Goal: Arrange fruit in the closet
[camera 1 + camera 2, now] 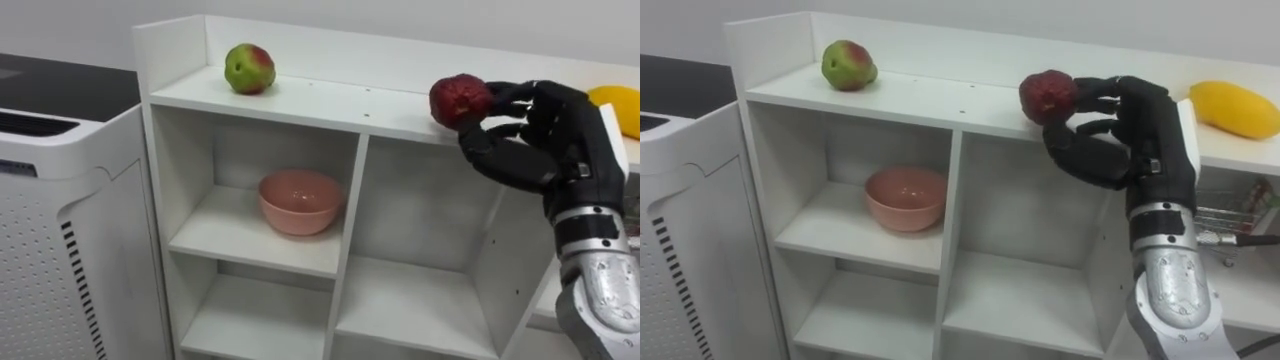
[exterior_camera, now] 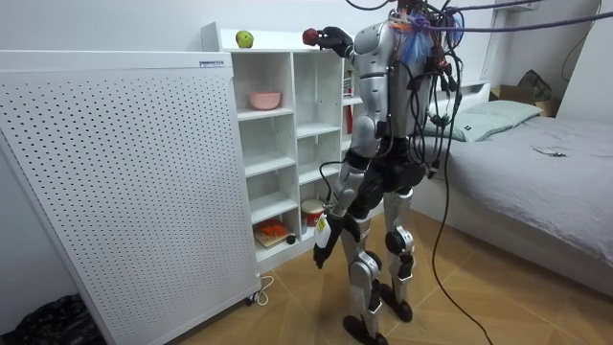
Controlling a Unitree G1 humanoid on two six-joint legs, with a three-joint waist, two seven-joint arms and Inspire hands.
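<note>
1. the right hand (image 1: 540, 135) is closed around a dark red fruit (image 1: 460, 100), with fingers above and thumb below. it holds the fruit at the near edge of the closet's top shelf (image 1: 330, 100), right of the middle. i cannot tell if the fruit touches the board.
2. risk: the fruit is so close to the near edge that, if released here, it may roll off and drop to the floor. i think it needs to go farther in first.
3. risk: the fingers are low beside the board, so a push forward may knock them on the edge and loosen the grip.
4. a green apple (image 1: 250, 68) lies far to the left and a yellow mango (image 1: 1235, 108) to the right, both well apart from the fruit, so a collision seems unlikely.
5. the fruit looks almost round, with no clear long axis. where its stalk end points i cannot tell.
6. the left hand (image 2: 323, 238) hangs low beside the body. its fingers i cannot tell.
</note>
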